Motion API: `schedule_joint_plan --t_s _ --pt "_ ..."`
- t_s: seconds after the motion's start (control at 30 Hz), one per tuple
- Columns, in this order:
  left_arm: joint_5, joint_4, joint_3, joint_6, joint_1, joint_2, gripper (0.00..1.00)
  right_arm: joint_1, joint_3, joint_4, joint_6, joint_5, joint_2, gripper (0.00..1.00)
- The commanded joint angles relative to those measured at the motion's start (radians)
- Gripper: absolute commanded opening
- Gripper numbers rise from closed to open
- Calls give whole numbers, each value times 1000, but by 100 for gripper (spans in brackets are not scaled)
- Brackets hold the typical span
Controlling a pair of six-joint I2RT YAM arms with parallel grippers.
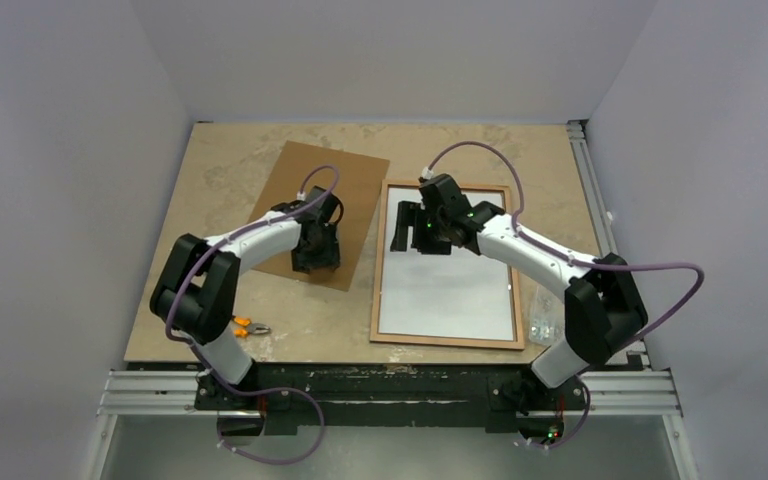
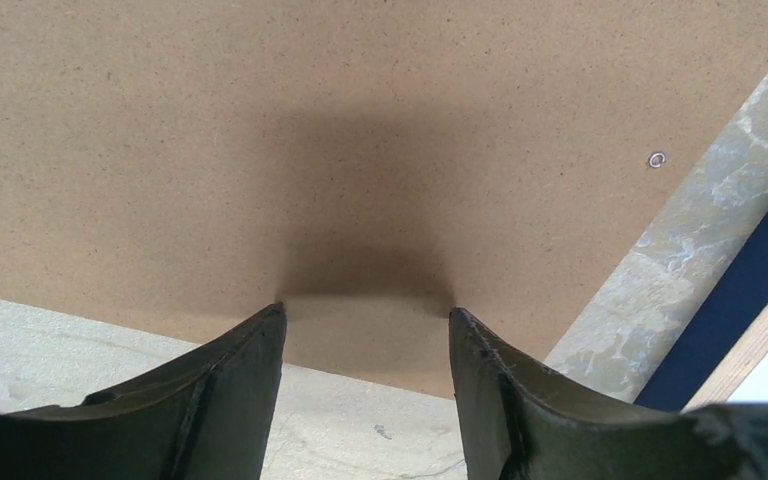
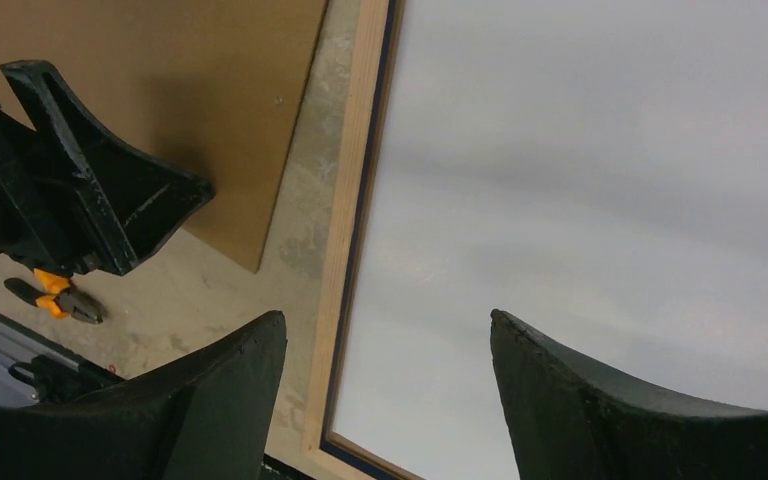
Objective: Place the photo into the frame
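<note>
The near edge is an aluminium rail (image 1: pixel 150 392) carrying both arm bases. Beyond it lies a beige, stone-patterned tabletop (image 1: pixel 230 160), closed in by plain grey walls (image 1: pixel 380 50) on the left, far and right sides. A second rail (image 1: pixel 590 190) runs along the table's right edge.

On the table there are one frame, one backing board, one white sheet, one pair of pliers and one clear plastic item, along with two arms.

Nearest, orange-handled pliers (image 1: pixel 249 326) lie by the left arm's base. The frame (image 1: pixel 446 343) lies flat right of centre, wood-brown back up, its near rail close to the table's front edge. A white sheet (image 1: pixel 450 295) fills its opening, blank side up. I cannot tell whether this is the photo face down. Crumpled clear plastic (image 1: pixel 543 315) sits just beside the frame's right rail.

The right gripper (image 3: pixel 388 320) hangs over the sheet near the frame's left rail, jaws wide and empty.

Farther left, the brown backing board (image 1: pixel 340 180) lies skewed, with a bare strip of table between it and the frame. The left gripper (image 2: pixel 365 312) sits just inside the board's near edge, jaws parted and gripping nothing. A bare band runs along the far wall.
</note>
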Motion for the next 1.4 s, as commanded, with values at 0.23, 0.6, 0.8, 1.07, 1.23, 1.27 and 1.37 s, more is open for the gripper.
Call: schedule_joint_plan --t_s 0.23,0.6,0.8,1.07,1.23,1.27,1.37 --pt "354 292 -245 -146 -32 -40 53 53 108 82 63 -79 104 72" --pt "302 194 -228 -98 60 -355 74 104 220 76 49 -121 211 71" --pt "292 80 -176 -2 238 -496 88 139 331 61 47 -117 331 70" --pt "349 35 -176 121 535 -462 93 220 582 -129 18 34 546 69" --pt "250 3 -131 119 578 -340 97 223 601 -213 20 148 599 72" --pt "227 -2 -120 121 577 -317 98 223 589 -215 25 153 597 72" --pt "146 -19 -82 126 578 -250 99 222 564 -227 38 199 593 74"
